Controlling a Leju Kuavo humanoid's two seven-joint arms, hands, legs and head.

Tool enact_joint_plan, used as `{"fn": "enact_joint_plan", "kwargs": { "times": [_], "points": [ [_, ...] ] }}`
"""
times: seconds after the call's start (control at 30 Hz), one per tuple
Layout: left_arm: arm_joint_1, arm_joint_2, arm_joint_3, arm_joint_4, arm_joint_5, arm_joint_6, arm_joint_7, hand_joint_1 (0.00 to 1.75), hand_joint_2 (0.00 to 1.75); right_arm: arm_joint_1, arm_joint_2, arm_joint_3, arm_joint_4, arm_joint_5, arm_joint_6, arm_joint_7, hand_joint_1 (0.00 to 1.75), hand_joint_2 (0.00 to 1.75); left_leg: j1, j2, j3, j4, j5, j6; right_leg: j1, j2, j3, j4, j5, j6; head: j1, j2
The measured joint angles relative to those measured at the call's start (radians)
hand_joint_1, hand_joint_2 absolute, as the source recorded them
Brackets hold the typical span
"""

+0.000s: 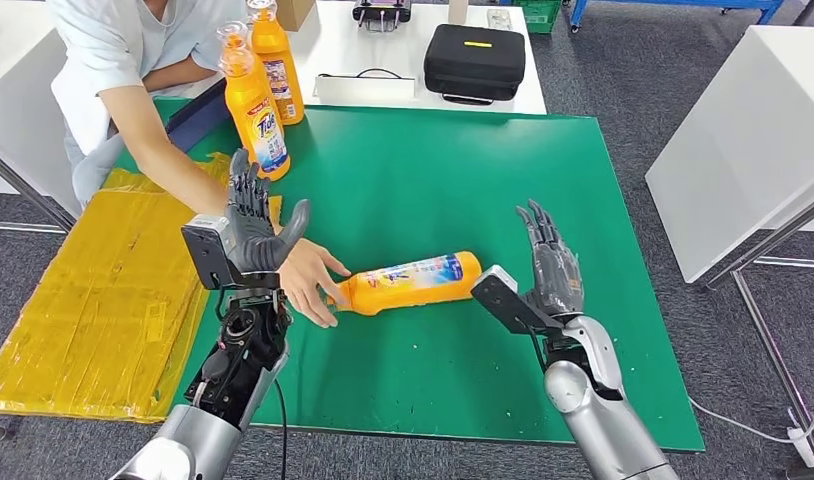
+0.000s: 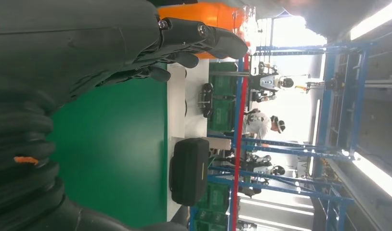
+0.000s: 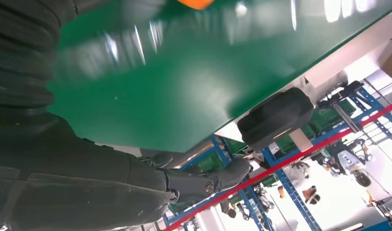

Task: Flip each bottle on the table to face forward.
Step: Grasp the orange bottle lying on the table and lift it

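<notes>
An orange bottle (image 1: 413, 282) lies on its side in the middle of the green table (image 1: 433, 180), label up, cap pointing left. A person's hand (image 1: 308, 280) holds its cap end. Three more orange bottles stand upright at the back left, one (image 1: 253, 105) in front and two (image 1: 276, 65) behind it. My left hand (image 1: 253, 228) is raised above the table just left of the lying bottle, fingers spread and holding nothing. My right hand (image 1: 551, 262) hovers just right of the bottle's base, fingers straight and apart. An orange bottle (image 2: 203, 12) shows beyond my left hand's fingers (image 2: 184, 38).
A person leans in from the back left, arm (image 1: 158, 140) stretched across the table. A yellow sheet (image 1: 93, 300) covers the surface left of the table. A black case (image 1: 475, 62) and a white box (image 1: 368, 90) sit on the white table behind. A white table (image 1: 743, 140) stands to the right.
</notes>
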Motion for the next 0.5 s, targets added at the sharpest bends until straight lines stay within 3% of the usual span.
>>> {"fn": "enact_joint_plan", "kwargs": {
  "times": [0.5],
  "points": [
    [0.003, 0.0, -0.007, -0.004, 0.009, -0.025, 0.0, 0.0, 1.75, -0.001, 0.013, 0.0, 0.0, 0.002, 0.01, -0.001, 0.0, 1.75, 0.0, 0.0, 0.0, 0.0, 0.0, 0.0, 0.0, 0.0, 0.0, 0.0, 0.0, 0.0, 0.0, 0.0]
  ]
}}
